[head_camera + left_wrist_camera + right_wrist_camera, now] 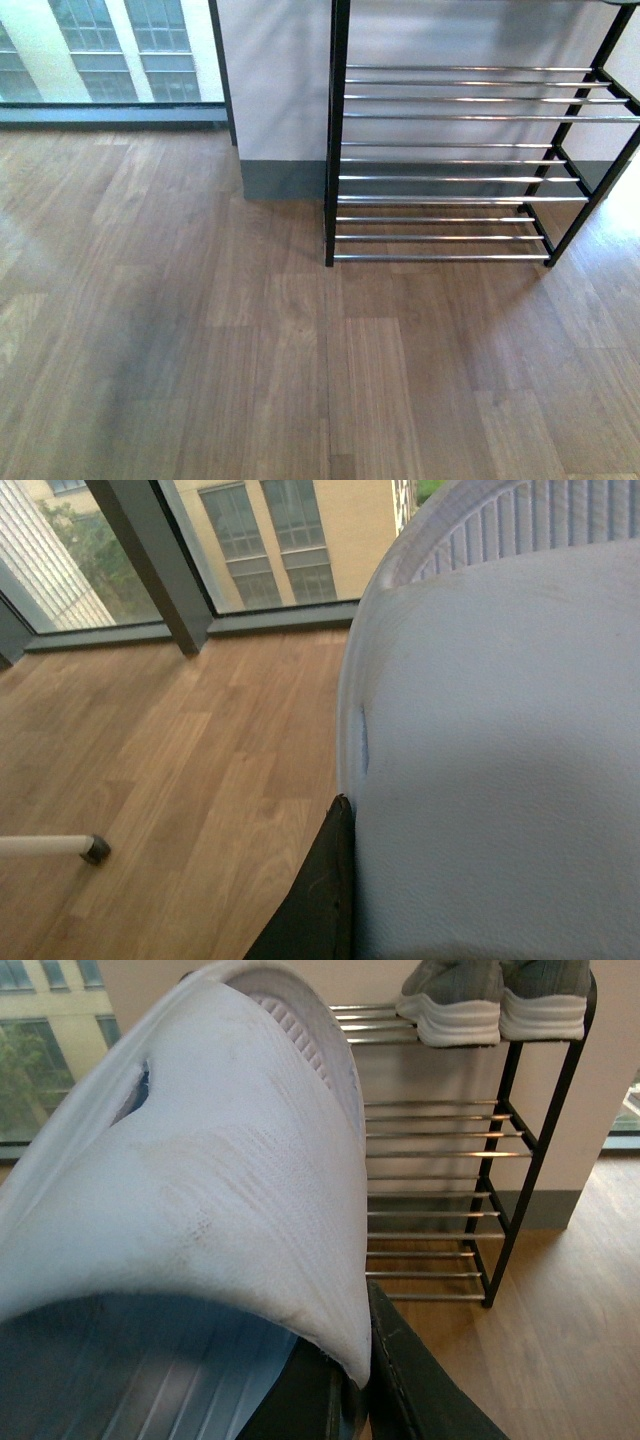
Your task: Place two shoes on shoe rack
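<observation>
The shoe rack [460, 180], a black frame with chrome bars, stands against the wall at the right of the front view, and its visible shelves are bare. Neither arm shows in that view. In the left wrist view a pale blue-white shoe [490, 760] fills the right side. My left gripper [352, 880] is shut on it, with one black finger [322, 905] pressed to its side. In the right wrist view my right gripper [355, 1360] is shut on the edge of a white shoe [220, 1180]. Behind it stands the shoe rack [440, 1195].
A pair of grey sneakers [495, 1000] sits on the rack's top shelf. A large window [110, 50] and a white wall [280, 90] lie beyond the wood floor [250, 350]. A white leg with a black tip [60, 846] rests on the floor.
</observation>
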